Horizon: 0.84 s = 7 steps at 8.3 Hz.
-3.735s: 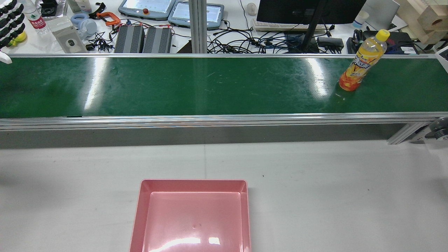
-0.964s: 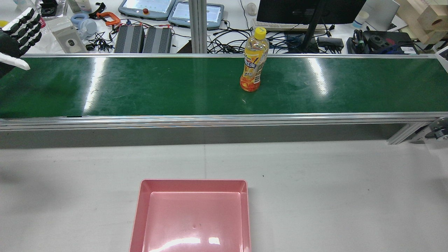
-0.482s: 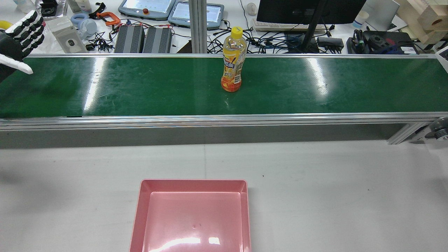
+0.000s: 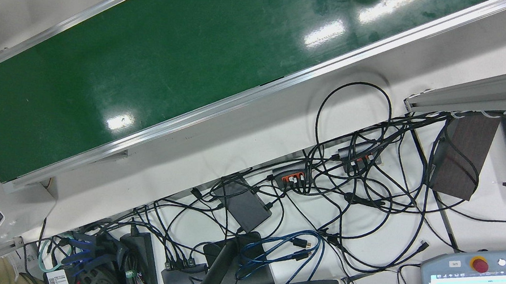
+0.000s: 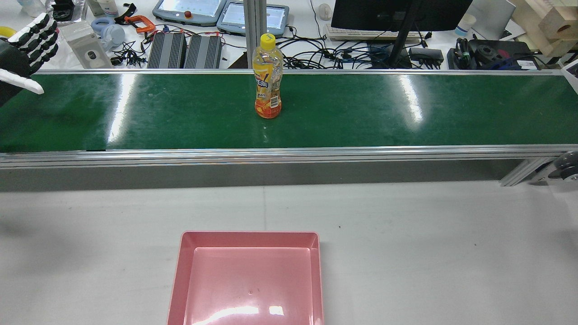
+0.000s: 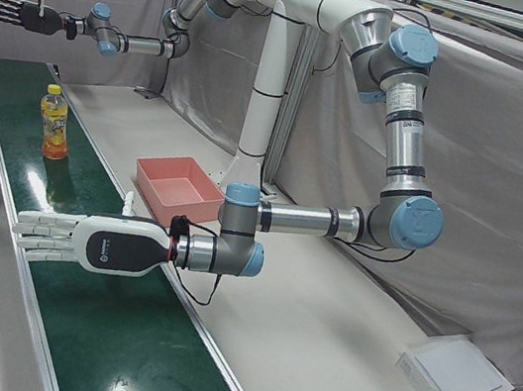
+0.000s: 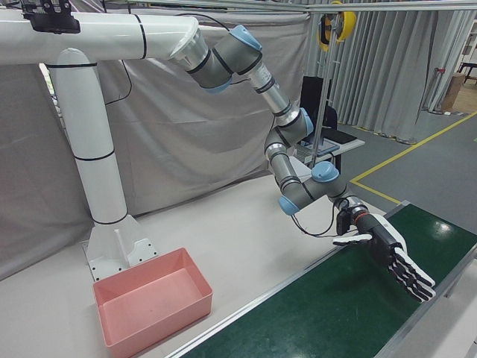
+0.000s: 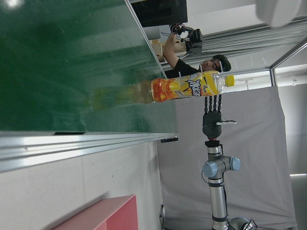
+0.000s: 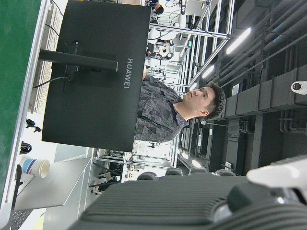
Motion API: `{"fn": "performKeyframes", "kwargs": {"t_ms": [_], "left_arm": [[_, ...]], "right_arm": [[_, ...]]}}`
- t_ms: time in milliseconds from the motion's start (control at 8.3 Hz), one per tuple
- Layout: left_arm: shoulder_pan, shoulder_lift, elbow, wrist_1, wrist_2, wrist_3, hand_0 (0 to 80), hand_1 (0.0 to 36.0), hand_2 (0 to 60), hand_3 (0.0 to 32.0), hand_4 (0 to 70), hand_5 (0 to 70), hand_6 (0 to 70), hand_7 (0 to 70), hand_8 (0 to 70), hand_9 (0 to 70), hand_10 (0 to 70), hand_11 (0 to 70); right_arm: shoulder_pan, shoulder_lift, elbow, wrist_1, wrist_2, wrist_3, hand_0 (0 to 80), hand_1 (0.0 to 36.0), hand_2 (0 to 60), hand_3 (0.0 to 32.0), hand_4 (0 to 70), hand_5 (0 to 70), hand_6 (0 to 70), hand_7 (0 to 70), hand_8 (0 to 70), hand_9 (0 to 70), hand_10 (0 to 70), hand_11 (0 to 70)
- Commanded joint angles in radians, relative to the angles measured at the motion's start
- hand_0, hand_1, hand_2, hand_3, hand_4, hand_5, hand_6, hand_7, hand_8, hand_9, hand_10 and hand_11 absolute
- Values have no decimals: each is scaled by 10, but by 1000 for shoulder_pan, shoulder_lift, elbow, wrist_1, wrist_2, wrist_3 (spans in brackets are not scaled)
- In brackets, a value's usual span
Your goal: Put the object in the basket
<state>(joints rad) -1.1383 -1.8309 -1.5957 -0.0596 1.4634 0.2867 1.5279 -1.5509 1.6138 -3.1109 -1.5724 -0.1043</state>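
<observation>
An orange drink bottle (image 5: 268,90) with a yellow cap stands upright on the green conveyor belt (image 5: 361,113), near its middle. It also shows in the left-front view (image 6: 52,125) and the left hand view (image 8: 192,87). My left hand (image 5: 22,49) is open, fingers spread, over the belt's left end, well left of the bottle; it is the near hand in the left-front view (image 6: 83,241). My right hand (image 7: 387,253) is open over the belt's other end, beyond the bottle (image 6: 16,11). The pink basket (image 5: 248,235) is empty on the white table.
The belt's aluminium rail (image 5: 289,153) runs between belt and white table (image 5: 406,225). Behind the belt are cables, teach pendants (image 5: 189,11) and a monitor (image 5: 397,13). The front view shows only bare belt (image 4: 147,63) and cables. A person (image 9: 192,103) stands behind the monitor.
The bottle has travelled left along the belt from the right end to the middle, still upright. My left hand has come further into view at the left edge and stays open.
</observation>
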Motion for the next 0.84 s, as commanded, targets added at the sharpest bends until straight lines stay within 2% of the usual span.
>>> {"fn": "performKeyframes", "kwargs": {"t_ms": [0,120,241,723], "left_arm": [[0,-8,-1,7,2,-1,658,133,0,0,0,0,0,0,0,0,0,0],[0,-8,-1,7,2,-1,800,164,0,0,0,0,0,0,0,0,0,0],[0,-8,-1,7,0,-1,800,172,0,2,0,0,0,0,0,0,0,0],[26,-33,-1,32,-2,2,784,155,0,0,0,0,0,0,0,0,0,0]], "right_arm": [[0,0,0,0,0,0,0,0,0,0,0,0,0,0,0,0,0,0],[0,0,0,0,0,-2,0,0,0,0,0,0,0,0,0,0,0,0],[0,0,0,0,0,-2,0,0,0,0,0,0,0,0,0,0,0,0],[0,0,0,-2,0,0,0,0,0,0,0,0,0,0,0,0,0,0]]}}
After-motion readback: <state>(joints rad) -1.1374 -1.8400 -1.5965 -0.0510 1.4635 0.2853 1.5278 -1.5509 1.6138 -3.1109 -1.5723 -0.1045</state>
